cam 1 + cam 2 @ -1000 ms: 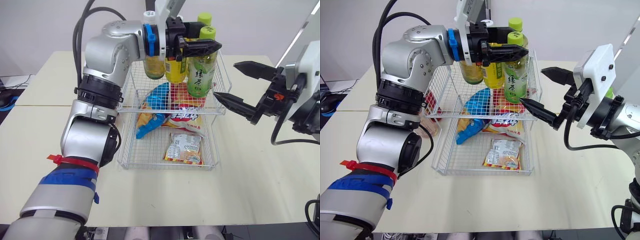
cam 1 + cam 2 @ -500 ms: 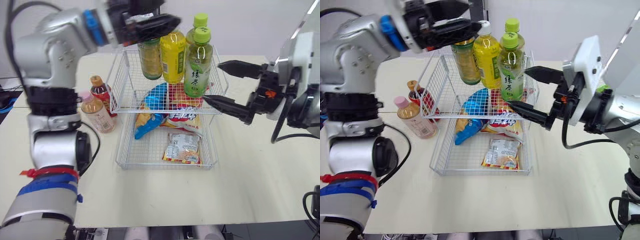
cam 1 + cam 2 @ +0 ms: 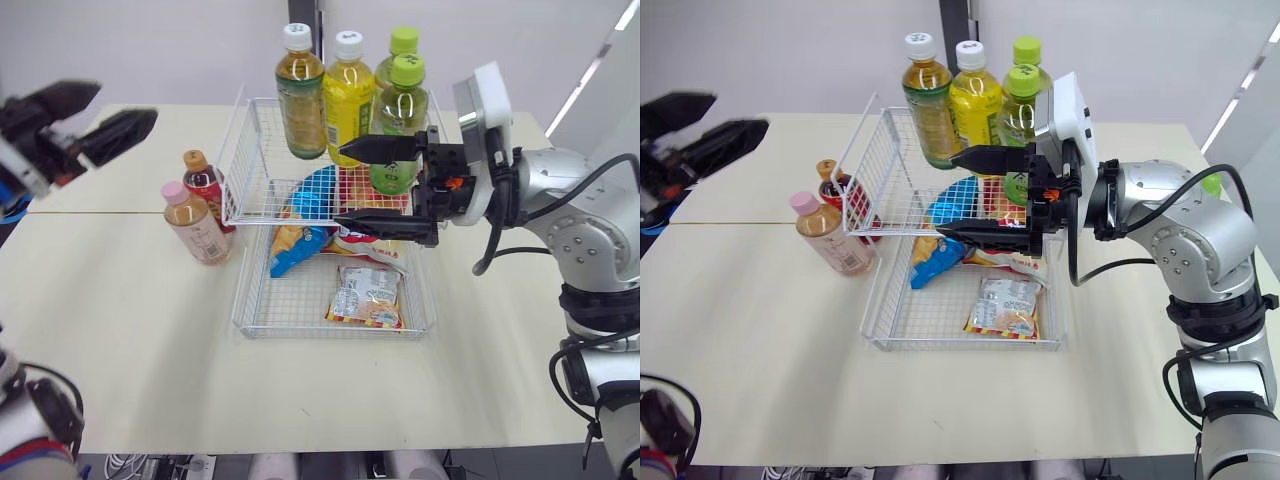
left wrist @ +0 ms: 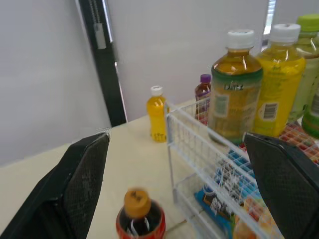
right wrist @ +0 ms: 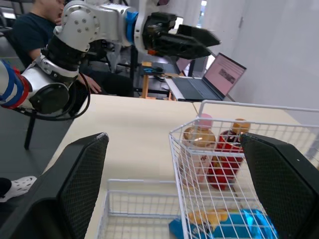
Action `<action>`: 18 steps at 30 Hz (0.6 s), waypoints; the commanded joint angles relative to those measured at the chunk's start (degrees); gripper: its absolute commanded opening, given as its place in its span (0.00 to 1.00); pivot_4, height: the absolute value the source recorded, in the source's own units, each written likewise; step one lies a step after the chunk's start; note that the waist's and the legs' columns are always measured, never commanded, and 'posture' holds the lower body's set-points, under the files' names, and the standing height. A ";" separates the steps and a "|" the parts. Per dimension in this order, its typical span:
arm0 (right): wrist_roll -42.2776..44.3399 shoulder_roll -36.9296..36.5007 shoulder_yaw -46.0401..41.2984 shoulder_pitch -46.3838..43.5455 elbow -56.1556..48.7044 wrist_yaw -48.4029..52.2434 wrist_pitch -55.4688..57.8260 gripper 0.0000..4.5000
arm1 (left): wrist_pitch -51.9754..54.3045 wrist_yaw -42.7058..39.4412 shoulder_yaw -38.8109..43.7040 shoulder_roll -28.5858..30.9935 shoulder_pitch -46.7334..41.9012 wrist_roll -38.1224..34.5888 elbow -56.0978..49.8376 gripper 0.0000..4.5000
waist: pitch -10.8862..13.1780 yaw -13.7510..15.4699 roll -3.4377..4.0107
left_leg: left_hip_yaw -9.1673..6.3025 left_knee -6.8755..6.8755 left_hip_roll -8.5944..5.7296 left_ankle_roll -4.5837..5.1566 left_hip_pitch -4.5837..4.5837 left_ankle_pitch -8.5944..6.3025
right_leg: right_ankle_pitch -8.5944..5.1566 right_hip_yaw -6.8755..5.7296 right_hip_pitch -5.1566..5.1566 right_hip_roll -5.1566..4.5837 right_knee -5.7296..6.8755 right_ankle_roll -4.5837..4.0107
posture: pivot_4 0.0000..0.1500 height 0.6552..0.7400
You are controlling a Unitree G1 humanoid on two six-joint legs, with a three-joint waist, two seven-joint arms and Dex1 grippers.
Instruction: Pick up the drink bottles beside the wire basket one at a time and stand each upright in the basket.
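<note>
You drew your left pincer (image 3: 125, 105) back, wide and empty, well left of the wire basket (image 3: 233, 160); the amber tea bottle (image 3: 300, 95) stood upright inside; your right pincer (image 3: 343, 185) gaped before it; the pink-capped bottle (image 3: 190, 225) and red-labelled bottle (image 3: 205, 180) remained just left.

**Legible text.** We can read no word, brand or number with certainty. In the wire basket (image 3: 300, 333), the amber bottle (image 4: 236, 94) at 11 o'clock bears a green band with pale lettering too blurred to decipher. The yellow bottle (image 4: 277, 84) at 12 o'clock carries a white barcode panel with illegible digits. The snack bag (image 3: 378, 252) at centre and the small packet (image 3: 367, 297) at 6 o'clock show unreadable print. A laptop (image 5: 227, 74) screen shows lines too small to read.
</note>
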 commanded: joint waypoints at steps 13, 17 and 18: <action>-5.09 5.03 -0.25 -4.06 7.71 8.44 -6.45 1.00 | 5.29 2.05 28.27 -15.92 39.52 -14.06 -23.18 0.99 | -0.13 0.42 -0.20 | -0.17 -0.03 0.02 -0.01 0.10 0.00 | 0.02 0.02 0.13 -0.16 0.02 -0.02 | 1.00 1.00; -5.59 4.68 -0.65 -3.99 7.43 7.97 -6.34 1.00 | 1.83 7.28 22.80 -13.89 35.05 -14.66 -20.52 0.99 | -0.15 0.49 -0.22 | -0.17 0.00 -0.05 -0.01 0.15 0.02 | 0.05 0.03 0.16 -0.09 0.03 -0.08 | 1.00 1.00; -5.62 4.55 -0.83 -3.95 7.17 7.75 -6.12 1.00 | 0.52 8.50 20.52 -13.31 33.42 -13.91 -19.62 0.99 | -0.15 0.48 -0.22 | -0.17 0.01 -0.04 -0.02 0.17 0.02 | 0.06 0.02 0.17 -0.05 0.03 -0.09 | 1.00 1.00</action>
